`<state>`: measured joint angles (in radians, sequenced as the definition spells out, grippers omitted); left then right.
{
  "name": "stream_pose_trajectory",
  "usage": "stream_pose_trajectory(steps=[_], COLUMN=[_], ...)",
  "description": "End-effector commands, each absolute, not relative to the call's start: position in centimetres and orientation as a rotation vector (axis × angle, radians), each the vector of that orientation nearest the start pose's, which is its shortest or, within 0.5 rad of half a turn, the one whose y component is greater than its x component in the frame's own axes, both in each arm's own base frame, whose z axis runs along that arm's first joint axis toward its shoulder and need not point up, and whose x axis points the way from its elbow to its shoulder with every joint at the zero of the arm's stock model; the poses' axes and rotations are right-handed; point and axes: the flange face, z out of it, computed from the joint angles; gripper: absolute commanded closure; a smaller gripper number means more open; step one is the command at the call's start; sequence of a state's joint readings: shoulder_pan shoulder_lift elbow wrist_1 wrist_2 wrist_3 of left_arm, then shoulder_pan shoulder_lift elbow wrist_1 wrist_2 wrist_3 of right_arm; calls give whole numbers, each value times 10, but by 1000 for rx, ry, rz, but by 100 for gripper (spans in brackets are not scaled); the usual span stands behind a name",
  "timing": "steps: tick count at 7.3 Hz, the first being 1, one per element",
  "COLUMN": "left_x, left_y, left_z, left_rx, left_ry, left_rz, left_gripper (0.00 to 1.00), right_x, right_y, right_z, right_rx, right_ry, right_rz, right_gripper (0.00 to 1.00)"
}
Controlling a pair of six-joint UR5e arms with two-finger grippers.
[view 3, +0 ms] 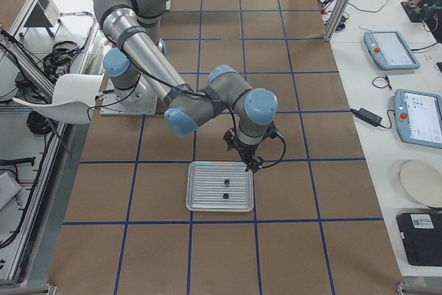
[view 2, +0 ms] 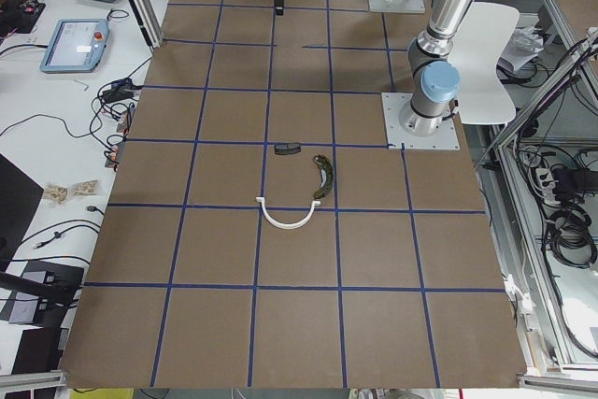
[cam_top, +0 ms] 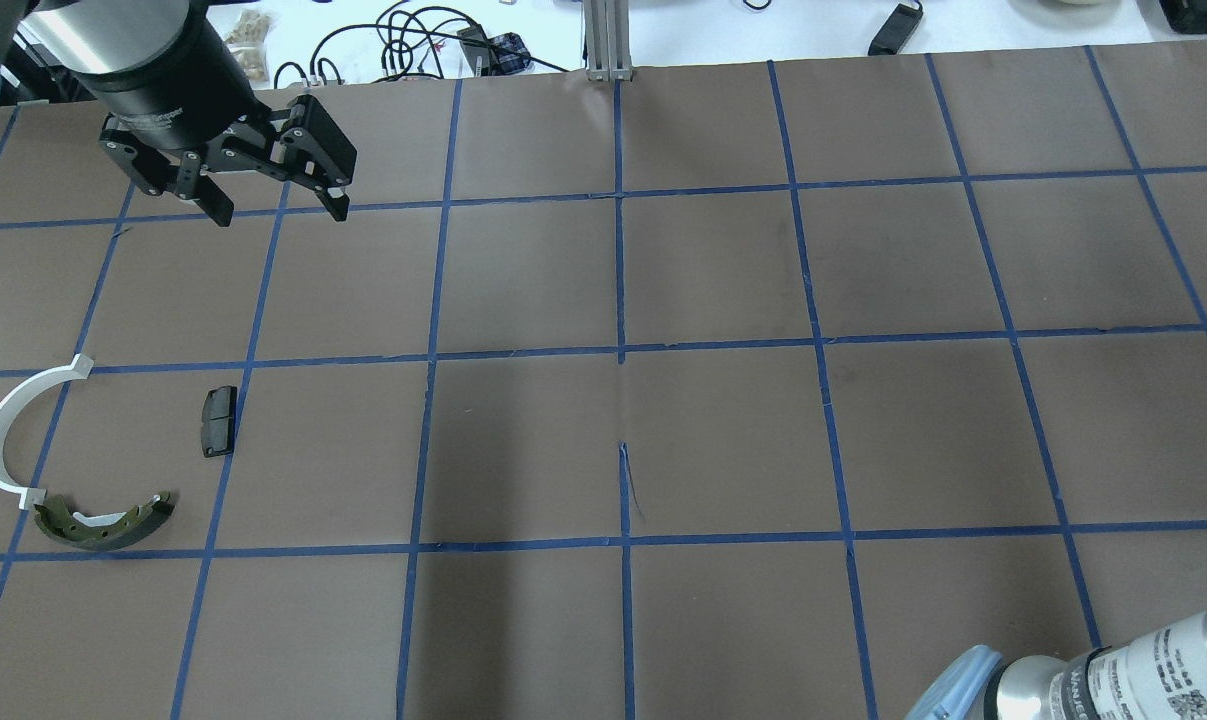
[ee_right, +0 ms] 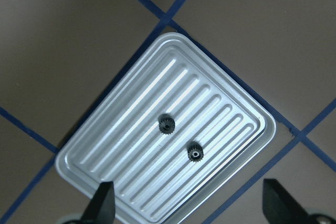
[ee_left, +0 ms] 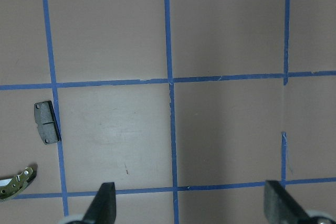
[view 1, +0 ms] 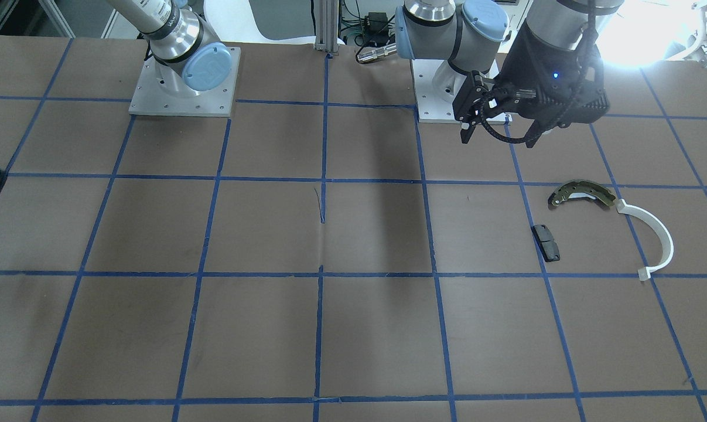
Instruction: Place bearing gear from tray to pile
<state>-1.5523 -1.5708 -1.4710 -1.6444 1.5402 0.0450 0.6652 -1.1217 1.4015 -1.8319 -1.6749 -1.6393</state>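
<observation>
Surface: a brown table (cam_top: 723,440) gridded in blue tape, with benches of cables and screens along its edges.
Step in hand: this is the approach and no pick has been made yet. The right gripper (ee_right: 190,203) hovers over the tray (ee_right: 121,129) with its fingers spread wide and nothing between them.
Tray contents: two gears lie on the ridged floor, apart from each other. The bearing gear (ee_right: 195,153) sits just ahead of the gap between the fingers. The second gear (ee_right: 166,124) is a little further out.
Left gripper (cam_top: 278,200): fingers parted and empty, hanging above the table.
Pile: black pad (cam_top: 219,421), brake shoe (cam_top: 103,525) and white arc (cam_top: 8,430). All three lie off to one side of the left fingers, none between them, and well apart from the tray.
Next move: as I read it, drop straight down, centre the fingers on the nearer gear and close gently. The toothed rim is tiny and the ridges could tip it, so a slip is the risk. After that comes a long carry to the pile.
</observation>
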Motion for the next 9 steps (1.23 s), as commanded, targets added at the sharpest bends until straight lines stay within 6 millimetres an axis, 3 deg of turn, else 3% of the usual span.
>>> stream_pose_trajectory(steps=[1,2,3,5,6,8,9], left_x=[-127,-127,-127,-127,-127,-127,-127], left_y=[-495,-495,-495,-495,-495,-495,-495], left_z=[530,530,530,530,530,530,530], left_rx=[42,42,42,37,40,44,44], left_ry=[3171,3171,3171,3171,3171,3171,3171], left_rz=[-43,-43,-43,-43,-43,-43,-43], left_gripper=[0,0,0,0,0,0,0], right_x=[-486,-494,-492,-486,-485,-488,-488], right_y=[-493,-487,-475,-470,-469,-467,-468], right_z=[253,224,208,192,190,190,188], right_rx=[-1262,-1308,-1293,-1289,-1318,-1358,-1402], right_ry=[2888,2881,2861,2861,2842,2837,2813], right_rz=[144,107,103,64,63,57,55], right_gripper=[2,8,10,15,27,61,66])
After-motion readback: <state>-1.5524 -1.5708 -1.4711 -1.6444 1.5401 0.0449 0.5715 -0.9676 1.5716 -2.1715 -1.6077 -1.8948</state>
